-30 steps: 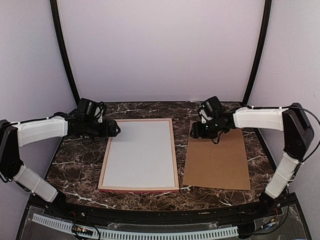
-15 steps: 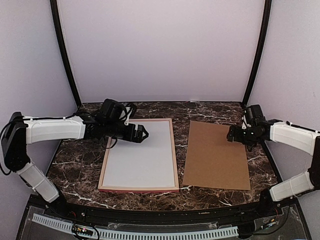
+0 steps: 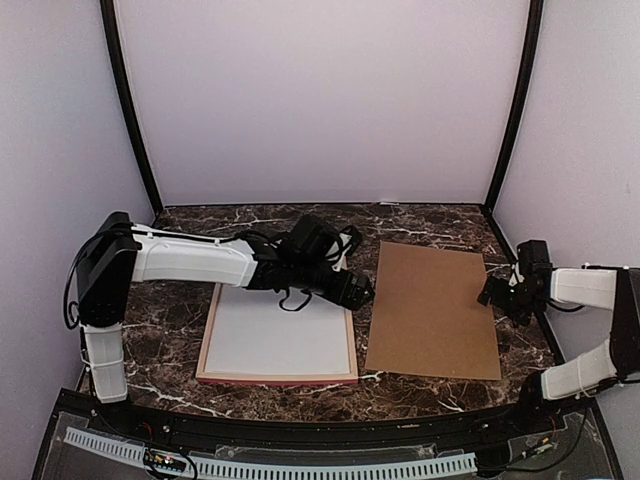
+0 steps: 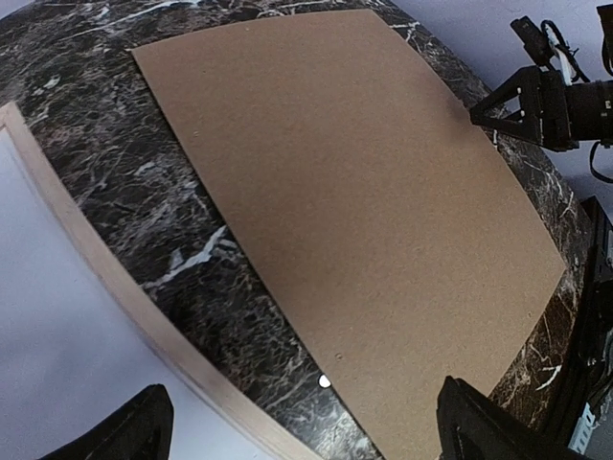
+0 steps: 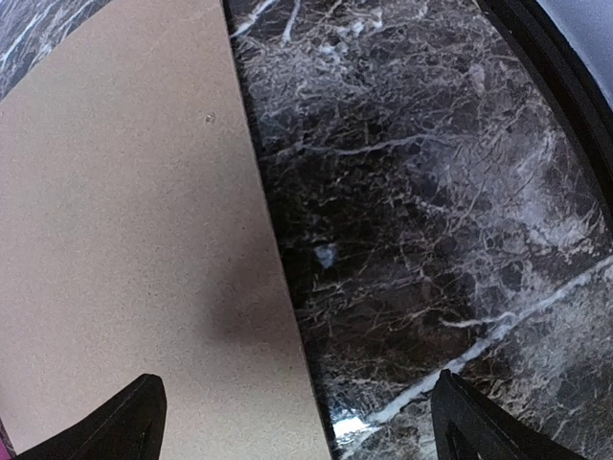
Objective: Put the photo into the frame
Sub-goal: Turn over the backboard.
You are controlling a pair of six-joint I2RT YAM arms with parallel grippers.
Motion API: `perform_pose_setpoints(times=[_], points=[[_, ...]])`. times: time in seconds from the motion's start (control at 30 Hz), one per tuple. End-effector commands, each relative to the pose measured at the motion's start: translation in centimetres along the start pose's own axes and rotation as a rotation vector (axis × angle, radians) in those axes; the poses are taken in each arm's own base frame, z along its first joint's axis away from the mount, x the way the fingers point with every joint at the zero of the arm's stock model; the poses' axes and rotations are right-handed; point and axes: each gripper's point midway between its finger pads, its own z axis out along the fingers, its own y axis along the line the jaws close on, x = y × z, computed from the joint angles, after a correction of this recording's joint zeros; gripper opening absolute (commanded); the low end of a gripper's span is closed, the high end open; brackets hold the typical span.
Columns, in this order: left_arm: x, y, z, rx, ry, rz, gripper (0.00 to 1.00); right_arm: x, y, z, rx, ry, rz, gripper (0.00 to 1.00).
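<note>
1. Worktop (image 3: pixel 160 340): dark marble with white veins; it carries every item below.
2. Left arm (image 3: pixel 190 260): white-shelled. It reaches from the left wall rightward across the far end of the frame.
3. Frame (image 3: pixel 208 335): lies flat, left of centre, with the pale wood reverse upward. A pink strip shows along its near edge.
4. Photo (image 3: pixel 275 340): lies flat inside the frame's rails, plain white side up. Its far part is hidden under the left arm in the top view.
5. Left gripper (image 3: pixel 362 293): sits above the frame's right rail, towards the far corner. Its jaws are spread wide with nothing between them. In the wrist view one fingertip (image 4: pixel 129 436) hangs over the white sheet and the other over the near part of the board.
6. Backing board (image 3: pixel 432 310): brown cardboard, flat, right of the frame. A strip of bare marble separates the two.
7. Right gripper (image 3: pixel 490 297): sits at the board's right edge. Its jaws are spread wide and empty. In the wrist view one fingertip (image 5: pixel 124 422) is over the cardboard and the other over the marble.
</note>
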Motion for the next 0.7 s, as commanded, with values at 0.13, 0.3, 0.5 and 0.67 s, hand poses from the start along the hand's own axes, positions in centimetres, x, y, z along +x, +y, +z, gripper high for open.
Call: perform_pose_setpoints(times=[0.13, 0.3, 0.5, 0.67], points=[[-0.8, -2.9, 4.4, 0.028, 0.009, 0.042, 0.99, 0.2, 1.1, 0.3, -0.100, -0.015, 0.030, 0.96], [-0.4, -2.7, 7.3, 0.008, 0.034, 0.031, 0.99, 0.7, 1.4, 0.2, -0.132, -0.010, 0.036, 0.94], [-0.3, -1.8, 9.7, -0.056, 0.064, -0.001, 0.99, 0.8, 1.4, 0.0, -0.133, -0.018, 0.041, 0.93], [0.3, -0.4, 10.5, -0.134, 0.083, -0.028, 0.99, 0.7, 1.3, 0.2, -0.132, -0.016, 0.042, 0.93]])
